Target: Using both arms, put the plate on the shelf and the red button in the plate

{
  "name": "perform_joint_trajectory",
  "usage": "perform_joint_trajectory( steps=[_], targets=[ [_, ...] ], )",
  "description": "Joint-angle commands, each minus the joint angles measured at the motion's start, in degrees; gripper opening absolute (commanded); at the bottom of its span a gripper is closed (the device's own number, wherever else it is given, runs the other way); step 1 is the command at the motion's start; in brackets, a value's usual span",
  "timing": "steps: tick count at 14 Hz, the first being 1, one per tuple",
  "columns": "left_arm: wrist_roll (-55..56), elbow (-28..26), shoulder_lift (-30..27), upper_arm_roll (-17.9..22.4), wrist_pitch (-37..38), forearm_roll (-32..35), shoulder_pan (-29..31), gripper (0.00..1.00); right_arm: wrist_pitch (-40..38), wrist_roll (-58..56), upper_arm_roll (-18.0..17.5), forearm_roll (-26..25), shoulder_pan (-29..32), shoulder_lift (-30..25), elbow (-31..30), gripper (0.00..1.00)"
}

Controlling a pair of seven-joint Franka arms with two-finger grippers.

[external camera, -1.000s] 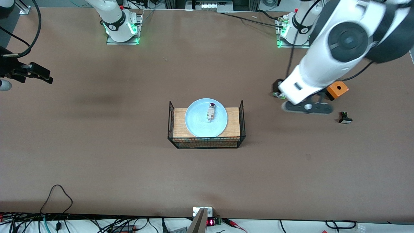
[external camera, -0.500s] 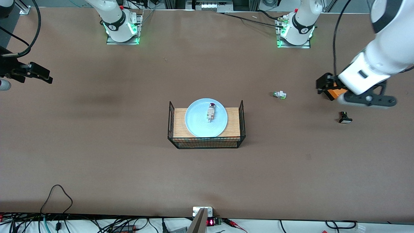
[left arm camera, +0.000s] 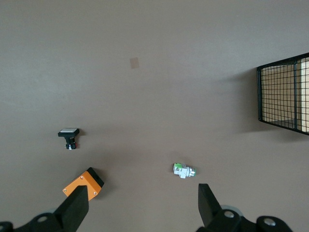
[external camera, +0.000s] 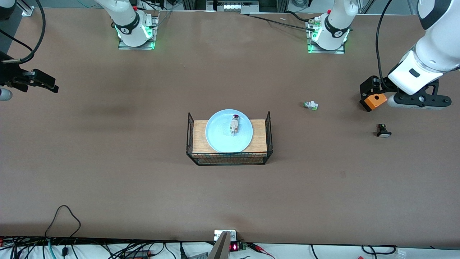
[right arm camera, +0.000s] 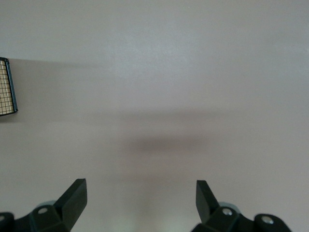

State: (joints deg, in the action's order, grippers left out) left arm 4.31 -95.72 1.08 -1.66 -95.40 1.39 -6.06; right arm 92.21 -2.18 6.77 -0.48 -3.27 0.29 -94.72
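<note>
Front view shows me the round light-blue plate (external camera: 229,131) sitting on the wooden board (external camera: 259,136) inside the black wire basket (external camera: 267,135), with the small white-bodied button with a red cap (external camera: 234,124) lying on the plate, cap end pointing toward the robots' bases. I judge both placements done; nothing looks left but parking the arms.

My left hand (left arm camera: 140,208) is up over the surface (external camera: 143,180) at the left arm's end, above the orange box with a black hole (external camera: 374,100). Its 2 fingers (left arm camera: 76,208) are spread wide with nothing between them. The green-capped white part (external camera: 311,105) and the black button with a white cap (external camera: 383,131) lie untouched, well apart from each other.

My right hand (right arm camera: 140,203) waits over bare surface at the right arm's end, fingers equally wide apart, gripping nothing; only a corner of the basket shows in its wrist view
</note>
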Motion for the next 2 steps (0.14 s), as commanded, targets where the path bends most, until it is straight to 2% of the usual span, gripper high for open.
perform_joint_trajectory(
  steps=[1, 2],
  targets=[
    [-1.24, -1.84, -1.78, 0.52, -0.66, -0.16, -0.27, 1.0, -0.9, -0.28, -0.09, 0.04, -0.07, -0.64, 0.33, 1.0],
    [-0.98, -1.84, -1.87, 0.78, -0.66, -0.16, -0.36, 1.0, -0.9, -0.28, -0.09, 0.04, -0.07, -0.65, 0.33, 1.0]
  ],
)
